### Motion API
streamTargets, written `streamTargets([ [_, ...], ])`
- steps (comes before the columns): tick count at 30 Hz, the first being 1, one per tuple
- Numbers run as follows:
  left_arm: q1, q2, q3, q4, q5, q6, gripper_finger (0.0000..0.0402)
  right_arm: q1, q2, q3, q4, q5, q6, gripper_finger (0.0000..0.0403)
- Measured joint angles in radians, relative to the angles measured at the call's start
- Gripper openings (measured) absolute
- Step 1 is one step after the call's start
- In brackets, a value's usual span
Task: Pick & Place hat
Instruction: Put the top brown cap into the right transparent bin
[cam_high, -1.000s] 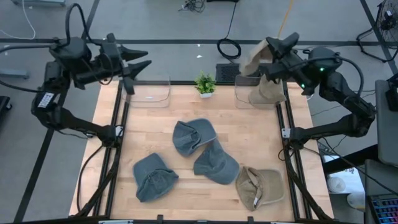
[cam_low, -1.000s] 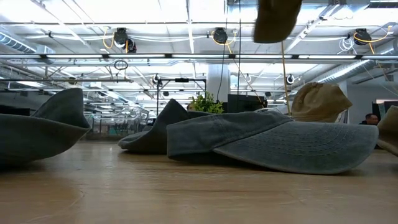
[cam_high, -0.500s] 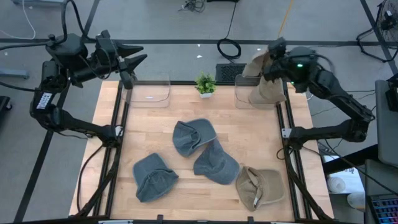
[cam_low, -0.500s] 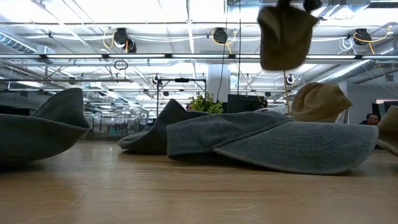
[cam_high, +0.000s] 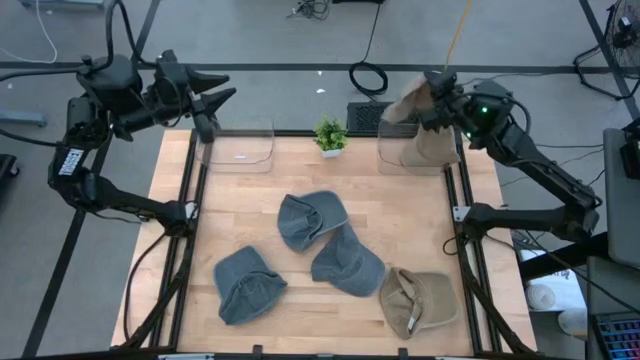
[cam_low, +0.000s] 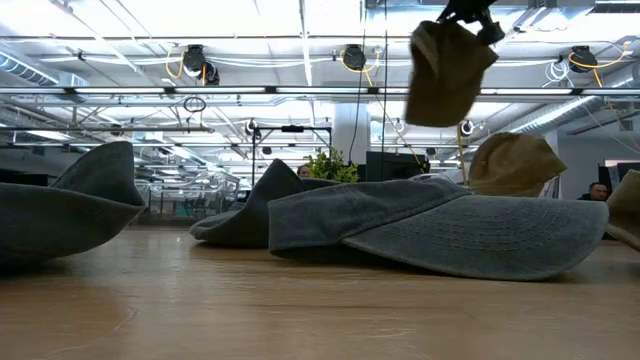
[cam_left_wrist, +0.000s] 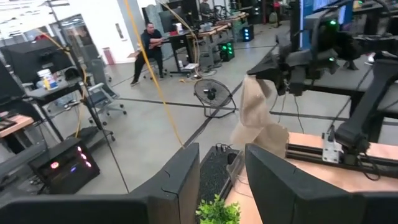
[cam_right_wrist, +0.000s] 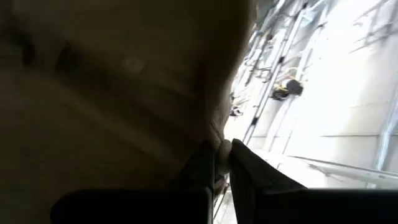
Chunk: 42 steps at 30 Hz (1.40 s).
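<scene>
The right gripper (cam_high: 432, 88) is pinching a tan hat (cam_high: 408, 97) by its edge, fingers closed tight on the fabric, and is holding it in the air over the clear bin (cam_high: 388, 150) at the far right corner of the table (cam_high: 240, 210). From table height that hat (cam_low: 445, 68) is dangling well above everything else.

That bin is already holding one tan hat (cam_high: 430, 145), so I judge the sorting partly done, with the lifted hat next to go in.

The left gripper (cam_high: 222, 98) is waiting with its fingers parted and empty above the other clear bin (cam_high: 240, 150) at the far left, which looks empty.

Counting: three tan hats, one held, one binned, one (cam_high: 417, 300) lying near right. Three blue-grey hats on the wood: one centre (cam_high: 308, 218), one just beside it (cam_high: 347, 263), one near left (cam_high: 247, 285). Two bins, one small plant (cam_high: 330, 135).
</scene>
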Motion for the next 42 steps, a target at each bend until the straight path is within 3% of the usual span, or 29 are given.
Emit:
streamTargets([
  [5,0.0,0.0,0.0,0.025,-0.038,-0.001,0.0136,0.0,-0.05,-0.083,0.137,-0.09,0.001,0.001],
  [9,0.0,0.0,0.0,0.025,-0.051,0.01,0.0136,0.0,-0.074,-0.186,0.35,-0.073,0.049,0.001],
  [17,0.0,0.0,0.0,0.025,-0.046,-0.024,0.0136,-0.065,-0.08,-0.305,0.365,-0.073,-0.115,0.001],
  [25,0.0,0.0,0.0,0.023,-0.046,-0.049,0.0136,-0.092,-0.099,-0.426,0.607,-0.195,-0.172,0.001],
  [31,0.0,0.0,0.0,0.023,-0.051,-0.044,0.0136,-0.091,-0.098,-0.48,0.85,-0.278,-0.124,0.001],
  [42,0.0,0.0,0.0,0.024,-0.051,-0.044,0.0136,-0.055,-0.091,-0.483,0.867,-0.22,-0.039,0.001],
])
